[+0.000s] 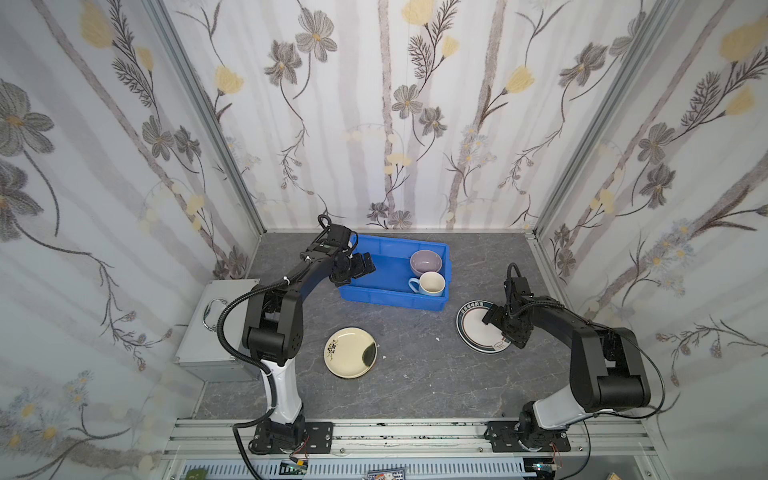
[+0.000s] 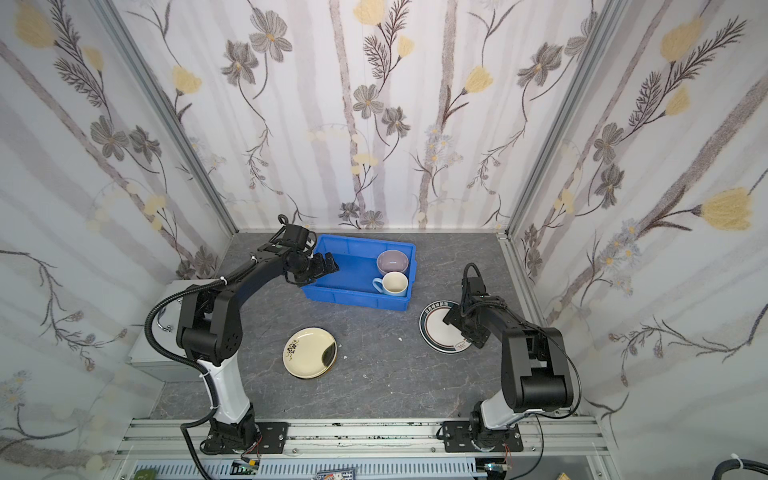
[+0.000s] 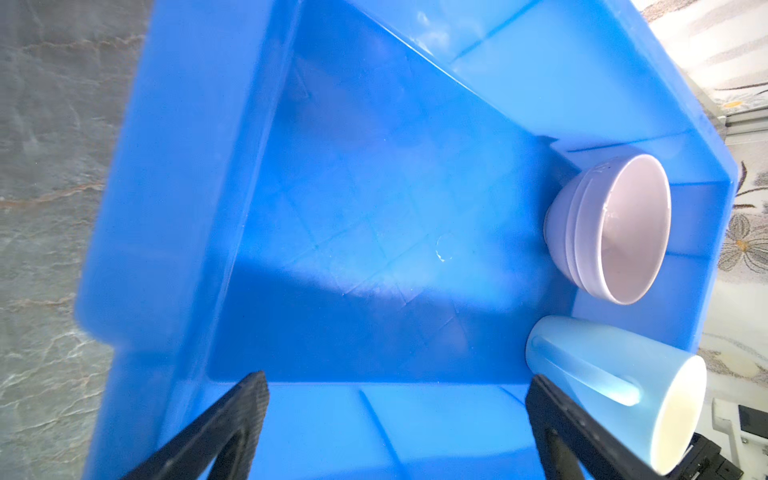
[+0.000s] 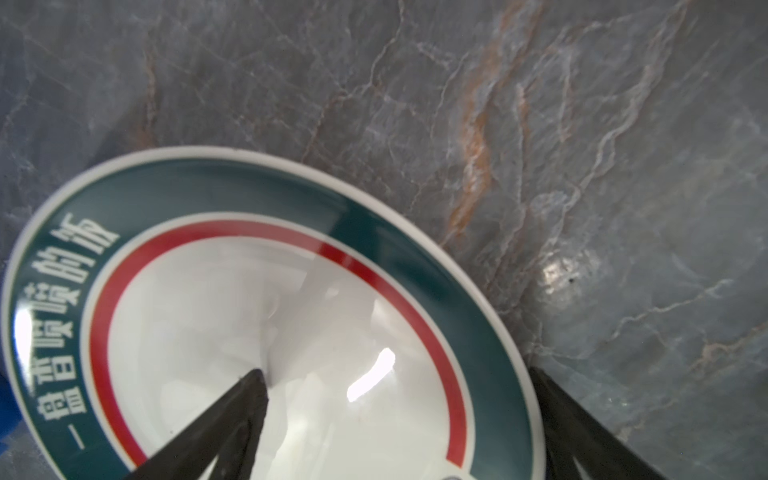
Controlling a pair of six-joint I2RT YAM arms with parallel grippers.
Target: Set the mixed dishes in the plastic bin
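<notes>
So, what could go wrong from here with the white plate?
1. The open right gripper straddles the rim of the flat-lying white round plate with the dark teal rim; the glossy edge may slip out when the jaws close.
2. The lilac bowl and pale-blue mug sit at one end of the bright blue plastic bin; the plate could knock them.
3. The open left gripper hangs over the bin's other end, so the arms might collide.
</notes>
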